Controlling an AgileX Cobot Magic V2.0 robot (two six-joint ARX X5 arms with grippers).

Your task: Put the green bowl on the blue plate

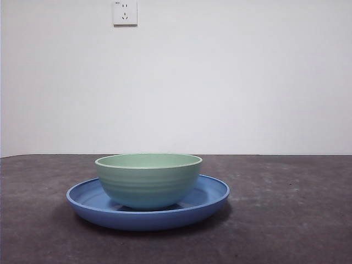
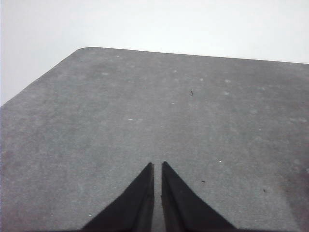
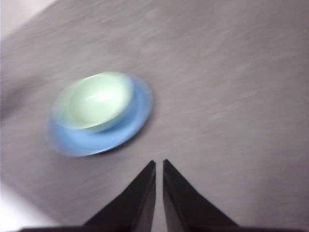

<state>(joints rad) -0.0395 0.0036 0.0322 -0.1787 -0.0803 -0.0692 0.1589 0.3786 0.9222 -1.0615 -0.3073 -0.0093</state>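
The green bowl (image 1: 148, 179) stands upright inside the blue plate (image 1: 212, 193) in the middle of the table. In the blurred right wrist view the bowl (image 3: 96, 99) sits in the plate (image 3: 123, 130), and my right gripper (image 3: 159, 164) is shut and empty, well above and apart from them. My left gripper (image 2: 158, 165) is shut and empty over bare table, with neither bowl nor plate in its view. No gripper shows in the front view.
The dark grey tabletop (image 1: 286, 209) lies all round the plate. A white wall with a socket (image 1: 125, 12) is behind. The left wrist view shows a rounded table corner (image 2: 82, 49).
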